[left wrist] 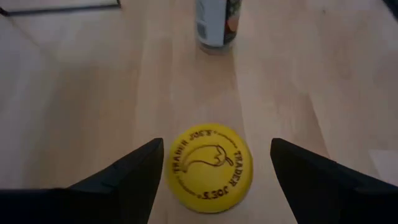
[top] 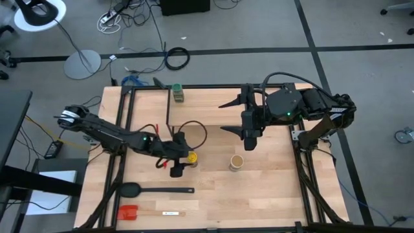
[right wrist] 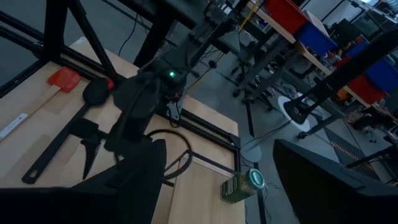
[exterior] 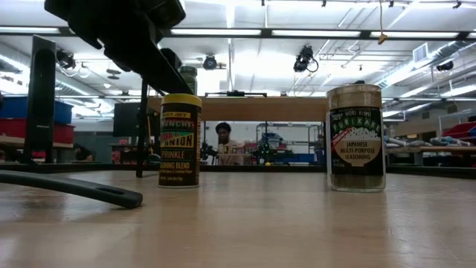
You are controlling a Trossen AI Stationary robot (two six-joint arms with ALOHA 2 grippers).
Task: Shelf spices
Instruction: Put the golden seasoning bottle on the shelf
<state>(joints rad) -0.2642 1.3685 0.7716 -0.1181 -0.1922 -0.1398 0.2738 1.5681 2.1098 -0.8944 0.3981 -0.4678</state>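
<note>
The yellow-lidded jar [top: 191, 157] [exterior: 180, 141] stands upright on the tabletop. My left gripper [top: 184, 157] [left wrist: 217, 155] is open above it, pointing down, with a finger on either side of the yellow lid [left wrist: 211, 168] and a gap at each side. The tan-topped jar [top: 237, 162] [exterior: 356, 138] stands upright to its right. The green-lidded jar [top: 176, 94] [right wrist: 245, 183] stands at the left end of the shelf [top: 213, 107] [exterior: 245, 108] at the table's far side. My right gripper [top: 224, 116] [right wrist: 217, 146] hangs open over the shelf, away from every jar.
A black spoon [top: 155, 190] [exterior: 74, 187] and a red spatula [top: 129, 211] [right wrist: 62, 78] lie near the table's near-left corner. Black frame rails [top: 119, 149] run along both sides of the table. Bare tabletop [top: 259, 194] lies in front of the jars.
</note>
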